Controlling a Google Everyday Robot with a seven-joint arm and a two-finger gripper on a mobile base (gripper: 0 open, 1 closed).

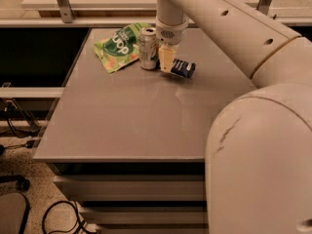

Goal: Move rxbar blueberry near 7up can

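Blueberry bar (183, 68), upper centre of frame, lies just beside the soda can (147, 48), its left end at the gripper (165, 61); whether the gripper grips it cannot be told. Risk: sideways drift could topple the can. Smooth grey table (122, 126); speckled floor (19, 172), lower left.

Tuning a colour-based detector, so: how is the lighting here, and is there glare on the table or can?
Camera view: warm yellowish light throughout; faint pale sheen on the table in front of the rxbar blueberry; the 7up can glints at its top; the hand sits low between can and bar.
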